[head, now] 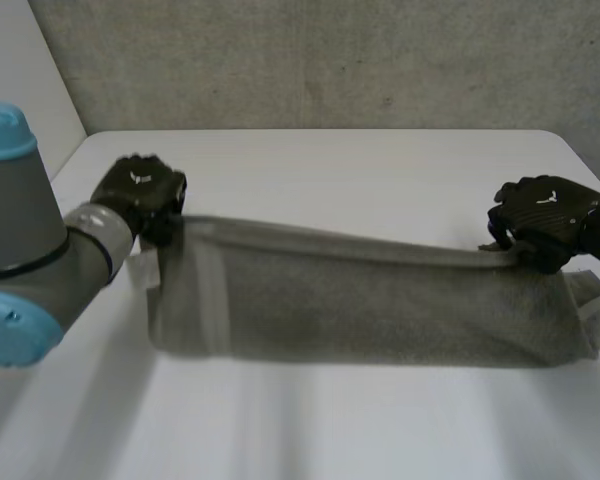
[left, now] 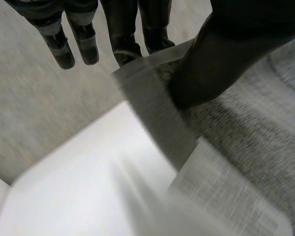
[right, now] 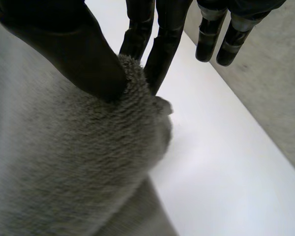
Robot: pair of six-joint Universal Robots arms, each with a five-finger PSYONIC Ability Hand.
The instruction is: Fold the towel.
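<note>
A grey towel hangs stretched between my two hands above the white table, its lower edge resting near the table. My left hand pinches the towel's upper left corner; in the left wrist view the thumb presses the cloth against the fingers. My right hand grips the upper right corner; in the right wrist view the thumb clamps the fluffy towel against the fingers.
A rough grey wall stands behind the table's far edge. Bare white tabletop lies in front of the towel and behind it. My left arm with its light-blue caps reaches in at the near left.
</note>
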